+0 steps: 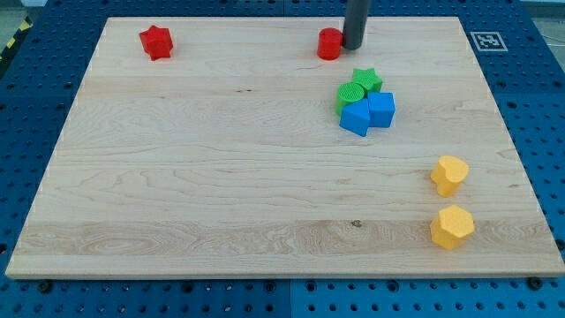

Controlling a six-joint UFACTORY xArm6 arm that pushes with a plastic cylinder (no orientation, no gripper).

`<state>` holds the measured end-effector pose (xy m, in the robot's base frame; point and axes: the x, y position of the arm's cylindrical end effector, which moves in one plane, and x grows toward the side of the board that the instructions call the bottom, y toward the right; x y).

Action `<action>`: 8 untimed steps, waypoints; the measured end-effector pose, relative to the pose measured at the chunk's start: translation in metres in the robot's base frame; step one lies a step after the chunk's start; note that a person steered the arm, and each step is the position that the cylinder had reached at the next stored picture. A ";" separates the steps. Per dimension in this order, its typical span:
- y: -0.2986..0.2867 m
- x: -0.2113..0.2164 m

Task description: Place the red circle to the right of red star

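The red circle sits near the view's top, a little right of centre. The red star lies at the view's top left, far to the left of the red circle. My tip is right beside the red circle, touching or almost touching its right side. The dark rod rises from it out of the view's top.
A green star, a green circle and two blue blocks cluster below the red circle. A yellow heart and a yellow hexagon lie at the view's lower right. The wooden board rests on a blue pegboard.
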<state>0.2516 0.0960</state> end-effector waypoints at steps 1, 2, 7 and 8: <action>-0.030 -0.003; -0.051 -0.003; 0.033 0.049; 0.033 0.049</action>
